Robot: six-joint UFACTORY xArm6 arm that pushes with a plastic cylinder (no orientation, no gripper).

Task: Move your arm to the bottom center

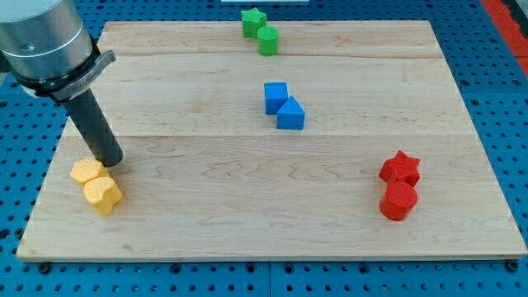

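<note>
My tip rests on the wooden board at the view's left, just above and right of two yellow blocks: a yellow hexagon block and a yellow heart-like block below it. The tip is very close to the upper yellow block, perhaps touching it. The rod rises up and left to the grey arm body at the view's top left.
A green star and green cylinder sit at the top centre. A blue cube and blue wedge-like block sit in the middle. A red star and red cylinder sit at the right.
</note>
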